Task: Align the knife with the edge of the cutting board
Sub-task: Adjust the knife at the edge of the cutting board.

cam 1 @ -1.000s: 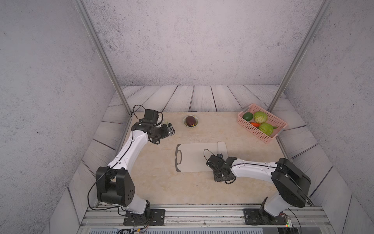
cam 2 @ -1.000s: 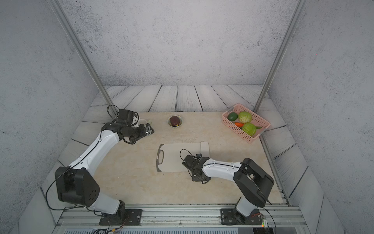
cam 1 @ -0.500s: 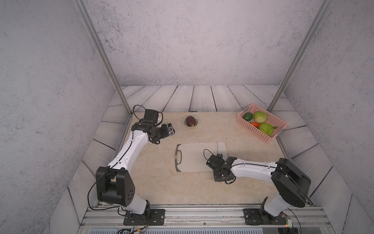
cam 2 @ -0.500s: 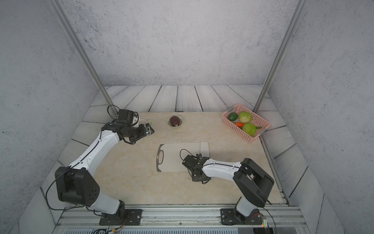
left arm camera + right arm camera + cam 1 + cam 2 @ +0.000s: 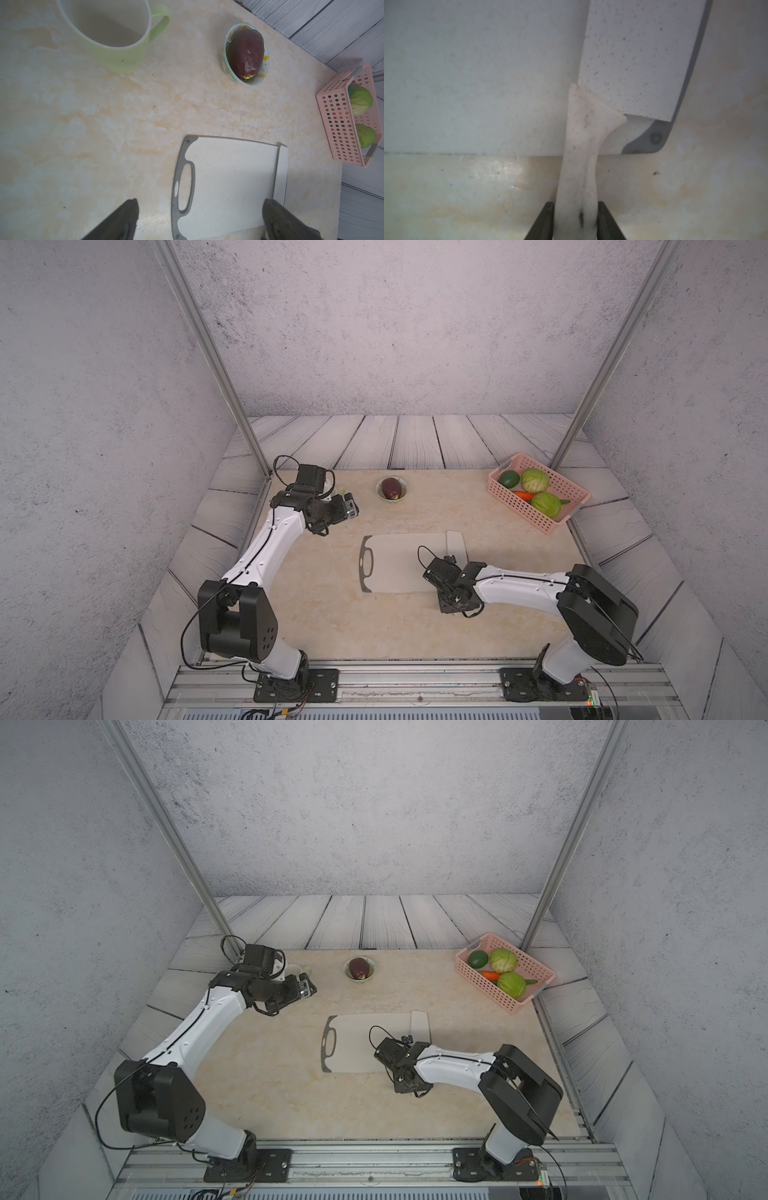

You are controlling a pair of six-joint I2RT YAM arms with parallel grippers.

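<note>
At the upper left of both top views, the left gripper [image 5: 200, 203] hovers over the beige marbled counter [image 5: 332, 626]. Its jaws are spread wide with nothing between them. Beside it stands a pale green ceramic mug [image 5: 116, 49]. To the right sits a small patterned bowl [image 5: 224, 64] holding a dark maroon oval vegetable [image 5: 246, 52].

At the centre lies the flat, pale grey-white rectangular cutting board [image 5: 395, 564] with dark grey end trims, its oval handle slot to the left. The off-white speckled knife [image 5: 456, 542], a broad-bladed cleaver, lies flat on the board's right end. Its blade runs along the short edge, with a strip of grey trim showing beside it. Its slim handle crosses the board's near long edge and sticks out over the counter. The right gripper [image 5: 576, 205] has its jaws part open around that handle, one on each side.

At the upper right sits a pink perforated plastic basket [image 5: 536, 514] holding green cabbages [image 5: 535, 480] and an orange carrot [image 5: 523, 495].
</note>
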